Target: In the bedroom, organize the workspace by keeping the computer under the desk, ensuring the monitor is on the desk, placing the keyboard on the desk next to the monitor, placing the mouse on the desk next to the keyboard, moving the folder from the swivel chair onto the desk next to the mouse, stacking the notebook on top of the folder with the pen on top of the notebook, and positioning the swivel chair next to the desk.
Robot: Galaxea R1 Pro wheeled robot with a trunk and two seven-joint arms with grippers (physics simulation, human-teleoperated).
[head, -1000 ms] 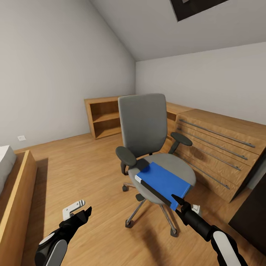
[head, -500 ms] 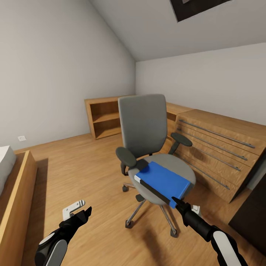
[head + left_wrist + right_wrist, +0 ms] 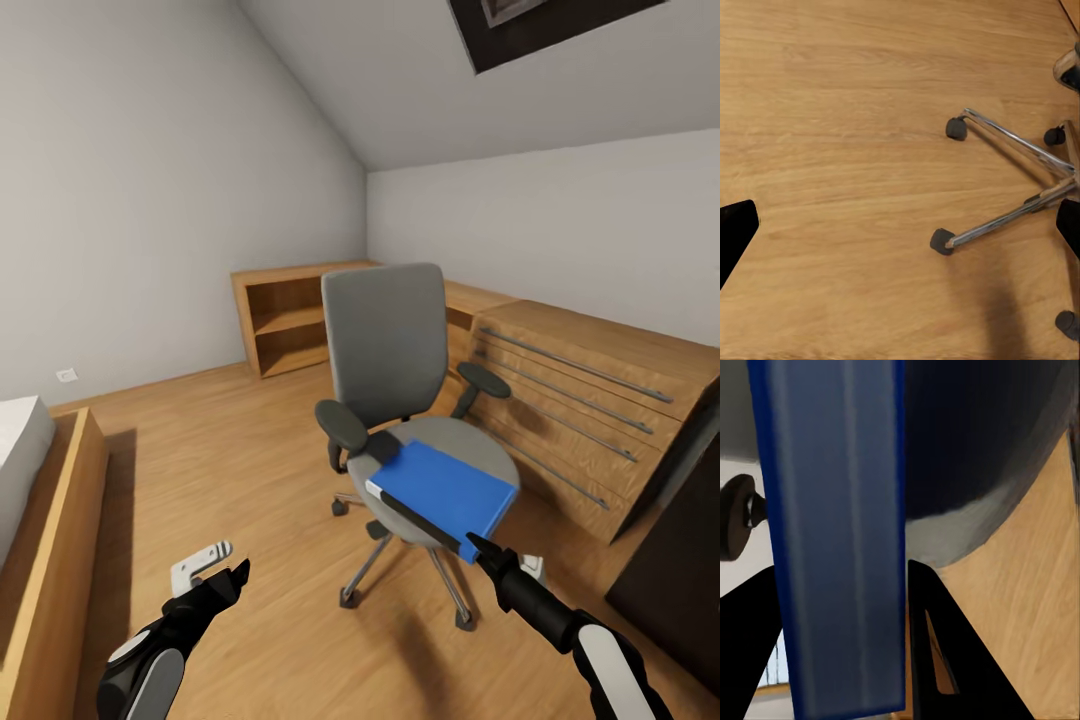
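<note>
head / swivel chair (image 3: 395, 380): centre of frame on the wooden floor (image 3: 250, 470), grey back upright, chrome star base under it.
head / folder (image 3: 445, 487): bright blue, lies flat on the chair seat, near corner overhanging the seat edge toward 5 o'clock.
head / right gripper (image 3: 480, 549): at 5 o'clock, tip at the folder's near corner; cannot tell from here how wide the fingers stand.
head / left gripper (image 3: 232, 578): at 7 o'clock, low over bare floor, well apart from the chair; finger spacing unclear.
head / surroundings: drawer unit (image 3: 580, 400) at 3 o'clock behind the chair, open shelf (image 3: 285, 318) at 12 against the wall, bed frame (image 3: 50, 540) at 9.
left wrist / left gripper: dark fingertips (image 3: 735, 232) at opposite frame edges, spread wide, nothing between them; chair base spokes and castors on floor ahead.
right wrist / right gripper: folder edge (image 3: 840, 540) sits between the two dark fingers (image 3: 934, 645); spread to either side of it, a gap visible on one side, firm contact not confirmed.
</note>
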